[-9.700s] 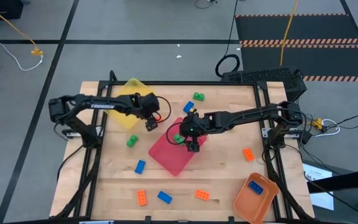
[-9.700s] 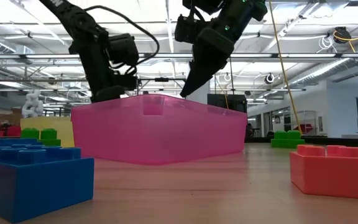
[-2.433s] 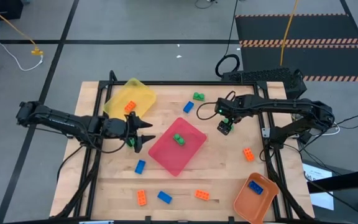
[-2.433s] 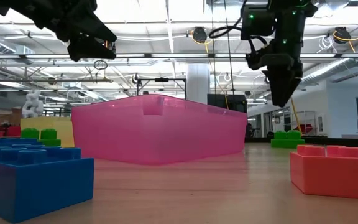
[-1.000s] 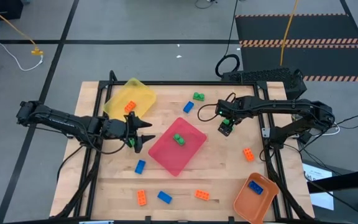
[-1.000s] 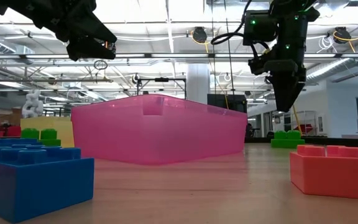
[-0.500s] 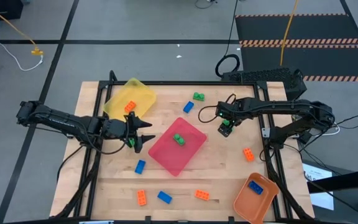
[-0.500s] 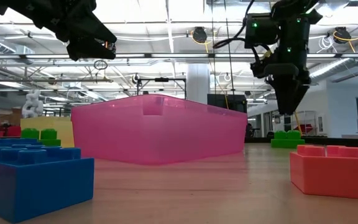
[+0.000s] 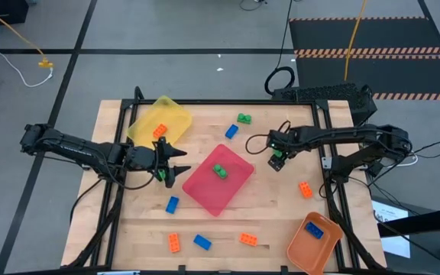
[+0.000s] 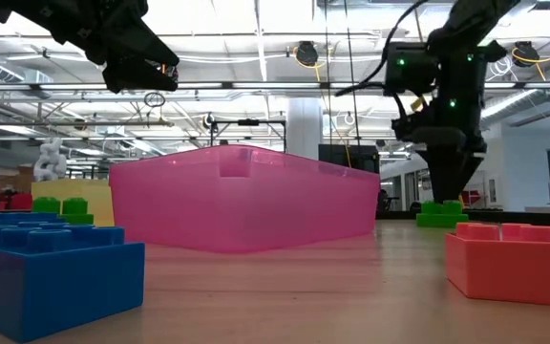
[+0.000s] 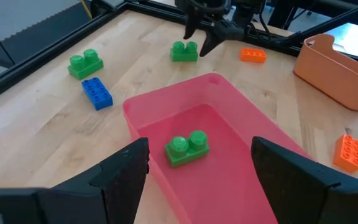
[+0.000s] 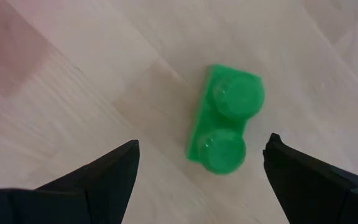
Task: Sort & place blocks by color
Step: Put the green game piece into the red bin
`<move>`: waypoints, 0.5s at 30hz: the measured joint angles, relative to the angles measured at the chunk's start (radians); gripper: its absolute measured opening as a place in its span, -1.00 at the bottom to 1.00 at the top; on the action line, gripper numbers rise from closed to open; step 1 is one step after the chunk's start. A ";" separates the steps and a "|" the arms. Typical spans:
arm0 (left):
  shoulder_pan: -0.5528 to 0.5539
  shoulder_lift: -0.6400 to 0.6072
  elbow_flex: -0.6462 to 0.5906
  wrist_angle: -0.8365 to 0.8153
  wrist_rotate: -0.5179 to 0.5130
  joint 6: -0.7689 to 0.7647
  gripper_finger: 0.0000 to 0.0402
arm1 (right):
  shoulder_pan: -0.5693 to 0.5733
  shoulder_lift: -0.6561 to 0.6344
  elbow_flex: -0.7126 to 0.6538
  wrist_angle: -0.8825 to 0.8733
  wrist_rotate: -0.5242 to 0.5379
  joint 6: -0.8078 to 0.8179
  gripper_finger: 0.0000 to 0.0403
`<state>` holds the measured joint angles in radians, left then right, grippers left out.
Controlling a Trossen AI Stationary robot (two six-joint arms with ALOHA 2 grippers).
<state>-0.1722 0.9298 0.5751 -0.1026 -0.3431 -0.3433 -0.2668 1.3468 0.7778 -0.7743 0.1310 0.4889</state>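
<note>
1. The right gripper (image 12: pixel 197 171) hangs with its fingers spread wide, empty, directly above a green two-stud brick (image 12: pixel 225 119) lying on the wooden table (image 9: pixel 281 206).
2. The left gripper (image 9: pixel 176 163) hovers with its fingers apart, empty, just beside the pink tray (image 9: pixel 239 183).
3. Ahead of it, another green brick (image 11: pixel 186 148) rests inside that tray.

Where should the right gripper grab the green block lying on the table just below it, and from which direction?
Come straight down from above. The green block lies flat on the wood, studs up, and the open right gripper already straddles it. Close the fingers on its two long side walls, near the middle between the two studs; those flat sides probably give the surest hold.
</note>
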 joint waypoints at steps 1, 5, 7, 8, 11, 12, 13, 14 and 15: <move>0.000 0.000 0.000 0.000 0.000 0.000 0.40 | 0.000 0.000 -0.010 0.009 0.000 0.000 0.61; 0.000 0.000 0.000 0.000 0.000 0.000 0.40 | -0.002 0.000 -0.046 0.039 0.029 0.001 0.61; 0.000 0.000 0.000 0.000 0.000 -0.001 0.40 | -0.002 0.000 -0.062 0.050 0.050 0.000 0.61; 0.000 0.000 0.000 0.000 0.000 -0.001 0.40 | -0.002 0.000 -0.067 0.061 0.051 -0.001 0.61; 0.000 0.000 0.000 -0.001 0.000 -0.002 0.40 | -0.002 0.000 -0.074 0.083 0.052 -0.003 0.57; 0.000 0.000 0.000 -0.001 0.000 -0.002 0.40 | -0.002 0.000 -0.074 0.084 0.053 -0.007 0.55; 0.000 0.000 0.000 -0.001 0.000 -0.002 0.40 | -0.002 0.000 -0.075 0.087 0.058 -0.014 0.51; 0.000 0.000 0.000 -0.001 0.000 -0.002 0.40 | -0.002 0.000 -0.075 0.091 0.070 -0.021 0.47; 0.000 0.000 0.000 -0.001 0.000 -0.003 0.40 | -0.002 0.000 -0.075 0.097 0.081 -0.026 0.43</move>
<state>-0.1719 0.9298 0.5751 -0.1032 -0.3431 -0.3458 -0.2691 1.3468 0.7029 -0.6777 0.2116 0.4625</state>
